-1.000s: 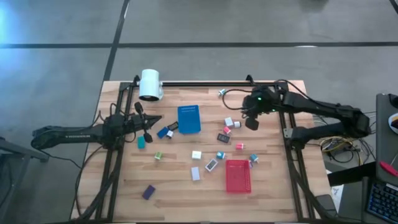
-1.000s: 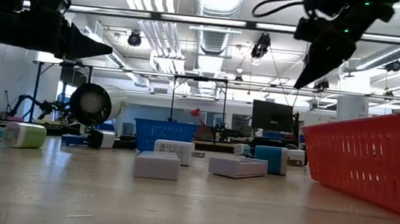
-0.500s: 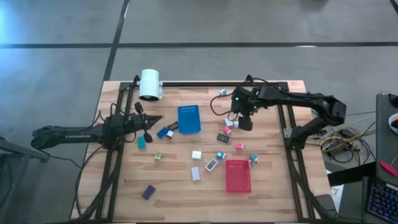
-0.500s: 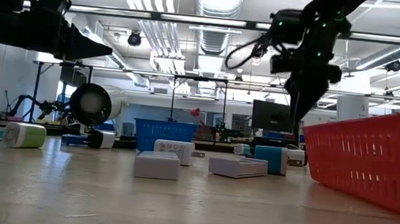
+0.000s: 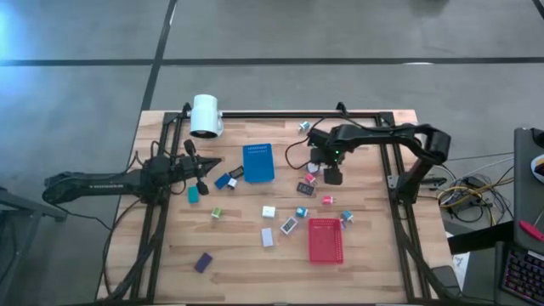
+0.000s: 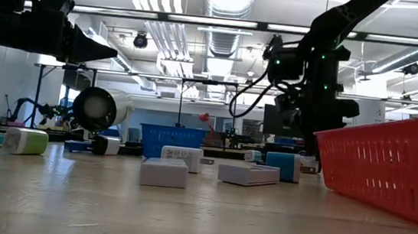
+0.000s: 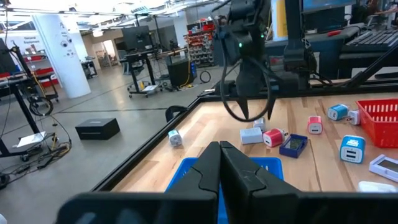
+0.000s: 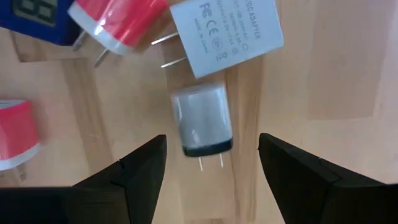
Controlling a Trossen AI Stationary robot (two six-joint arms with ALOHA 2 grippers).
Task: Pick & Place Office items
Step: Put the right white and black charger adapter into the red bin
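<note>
My right gripper [image 8: 214,177] points down and is open just above the table, right of the blue tray [image 5: 257,162]. A small grey plug [image 8: 200,119] lies flat on the wood between its two fingers, prongs toward the camera, touching neither. Beside it lie a white adapter [image 8: 225,34] and a red-and-white plug [image 8: 118,22]. In the high view this gripper [image 5: 328,174] stands over that cluster [image 5: 311,170]. My left gripper [image 5: 212,163] waits shut and level at the table's left, its fingers [image 7: 221,155] pointing over the blue tray. Other office items lie scattered mid-table.
The red tray [image 5: 325,240] sits at the near right, with several small plugs around it [image 5: 299,212]. A white cylinder [image 5: 205,115] stands at the far left. A purple block [image 5: 202,262] lies near the front left. Black frame rails [image 5: 396,178] run along both sides.
My right gripper has come down from well above the table and moved toward the table's left, tipping from a slant to pointing straight down over the cluster of plugs. Its fingers have spread apart. My left arm has kept still.
</note>
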